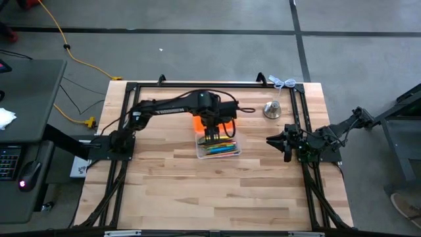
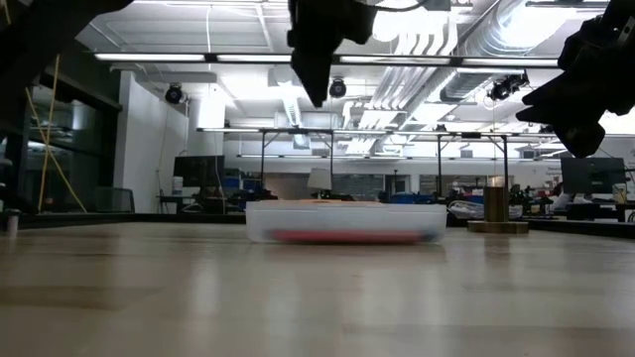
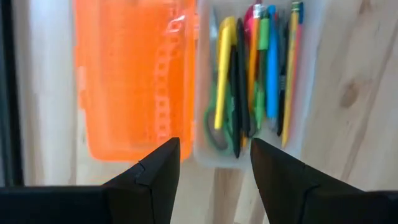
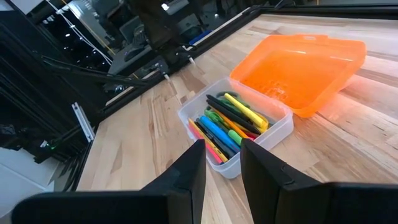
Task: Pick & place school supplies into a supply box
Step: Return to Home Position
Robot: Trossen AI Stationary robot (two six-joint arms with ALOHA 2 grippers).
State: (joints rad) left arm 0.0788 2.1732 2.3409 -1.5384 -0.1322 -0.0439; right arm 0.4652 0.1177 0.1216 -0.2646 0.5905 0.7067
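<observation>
The supply box (image 1: 220, 148) is clear, and its orange lid (image 3: 127, 81) lies flung open flat on the table beside it. The school supplies (image 3: 252, 74) lie lengthwise inside it: pens and markers in yellow, pink, blue, green and black, plus green-handled scissors (image 3: 217, 124). My left gripper (image 3: 214, 155) hangs open above the box's far edge, pointing down, with nothing between its fingers. Over the table's right edge, my right gripper (image 4: 222, 165) waits open and holds nothing, pointed toward the box (image 4: 236, 127).
A metal lamp base stands at the far right of the table, right of the box. A white cable (image 1: 284, 83) lies at the far right corner. Bare wood lies between the box and the table's near edge (image 1: 217, 197).
</observation>
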